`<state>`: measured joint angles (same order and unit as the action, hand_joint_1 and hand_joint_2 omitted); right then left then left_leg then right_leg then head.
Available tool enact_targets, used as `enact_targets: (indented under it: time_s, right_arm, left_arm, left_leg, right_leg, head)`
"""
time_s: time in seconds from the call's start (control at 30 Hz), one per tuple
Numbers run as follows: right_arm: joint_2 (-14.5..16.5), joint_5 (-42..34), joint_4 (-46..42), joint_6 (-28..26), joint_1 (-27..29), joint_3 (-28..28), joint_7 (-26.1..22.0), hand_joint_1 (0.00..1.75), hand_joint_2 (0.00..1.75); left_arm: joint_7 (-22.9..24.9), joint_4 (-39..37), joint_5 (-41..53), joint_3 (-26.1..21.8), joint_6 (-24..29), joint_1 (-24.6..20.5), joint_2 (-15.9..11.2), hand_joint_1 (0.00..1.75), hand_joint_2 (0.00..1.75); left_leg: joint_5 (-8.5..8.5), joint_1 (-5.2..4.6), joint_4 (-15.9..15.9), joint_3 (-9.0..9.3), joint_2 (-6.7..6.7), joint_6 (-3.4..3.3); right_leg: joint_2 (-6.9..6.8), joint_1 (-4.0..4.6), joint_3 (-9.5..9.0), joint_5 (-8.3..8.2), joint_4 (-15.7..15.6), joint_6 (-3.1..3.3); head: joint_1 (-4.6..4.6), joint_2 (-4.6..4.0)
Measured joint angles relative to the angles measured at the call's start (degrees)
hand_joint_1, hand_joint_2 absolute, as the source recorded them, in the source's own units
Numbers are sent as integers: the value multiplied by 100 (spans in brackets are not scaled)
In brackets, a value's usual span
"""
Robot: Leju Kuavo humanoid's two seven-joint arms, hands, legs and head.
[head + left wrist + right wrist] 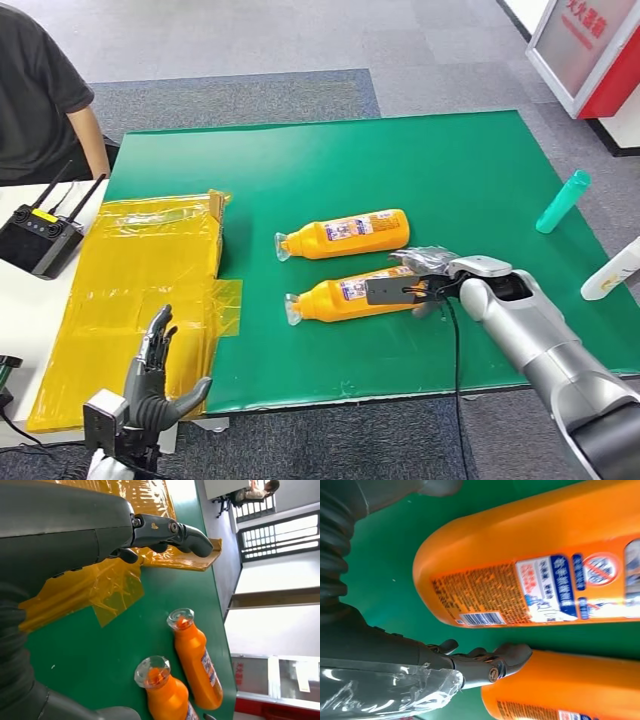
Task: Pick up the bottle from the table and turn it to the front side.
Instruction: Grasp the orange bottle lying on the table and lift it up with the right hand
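So the right hand (423, 285) is down at the base end of the nearer orange bottle (347, 295), fingers (508, 657) still open around it, not gripping yet. The bottle lies flat on the green tabletop (468, 180), just beside a second orange bottle (343, 235) showing its back label. Looks like the grasp step; next it needs a firm wrap before lifting and rolling. The left hand (155, 375) hangs spread open near the yellow sheet (143, 260).
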<state>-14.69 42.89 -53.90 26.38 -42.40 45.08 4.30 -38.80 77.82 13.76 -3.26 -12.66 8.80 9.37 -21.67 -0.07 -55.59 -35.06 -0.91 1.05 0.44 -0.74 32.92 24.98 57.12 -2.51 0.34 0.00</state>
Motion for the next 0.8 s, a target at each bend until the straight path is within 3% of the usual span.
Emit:
enact_targets:
  time_s: [0.2,0.73,0.77,0.8]
  right_arm:
    - [-147,-299,-3,-124,-61,316,68,0,175]
    - [-166,-395,259,-543,54,633,75,0,175]
    - [-166,-396,269,-544,54,641,75,29,175]
    - [-166,-396,281,-544,54,651,75,73,175]
  left_arm:
    - [0,-49,-41,46,37,-46,-28,0,175]
    - [0,-127,-85,159,94,-96,-64,0,175]
    - [0,-129,-88,160,97,-97,-65,0,175]
    - [0,-133,-90,162,100,-100,-67,0,175]
  left_leg:
    - [0,0,0,0,0,0]
    - [0,0,0,0,0,0]
    - [0,0,0,0,0,0]
    - [0,0,0,0,0,0]
  right_leg:
    - [0,0,0,0,0,0]
    - [0,0,0,0,0,0]
    - [0,0,0,0,0,0]
    - [0,0,0,0,0,0]
  head:
    - [1,0]
    - [1,0]
    - [1,0]
    - [1,0]
